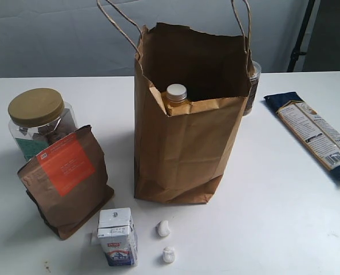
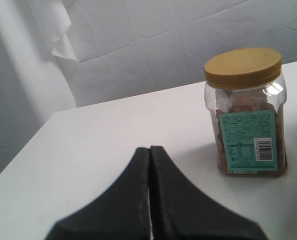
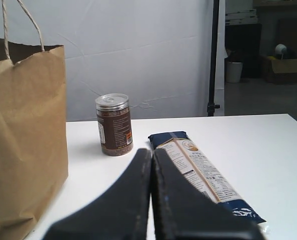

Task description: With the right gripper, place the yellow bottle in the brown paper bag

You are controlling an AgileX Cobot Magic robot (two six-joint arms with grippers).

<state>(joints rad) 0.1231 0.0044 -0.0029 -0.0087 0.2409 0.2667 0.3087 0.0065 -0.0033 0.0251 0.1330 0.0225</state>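
The brown paper bag [image 1: 184, 137] stands upright in the middle of the white table, and its side also shows in the right wrist view [image 3: 23, 140]. Inside it the yellow bottle [image 1: 176, 98] stands upright by the near left wall, only its white cap and yellow shoulder showing. Neither arm appears in the exterior view. My right gripper [image 3: 152, 152] is shut and empty, high over the table to the right of the bag. My left gripper [image 2: 149, 149] is shut with nothing in it, near the gold-lidded jar [image 2: 246, 112].
The gold-lidded jar [image 1: 39, 121] and a brown pouch with an orange label [image 1: 67, 180] stand at the left. A small milk carton [image 1: 117, 236] and two white lumps [image 1: 163, 229] lie in front. A dark-filled jar [image 3: 114, 125] and a blue pasta packet [image 1: 316, 134] are right of the bag.
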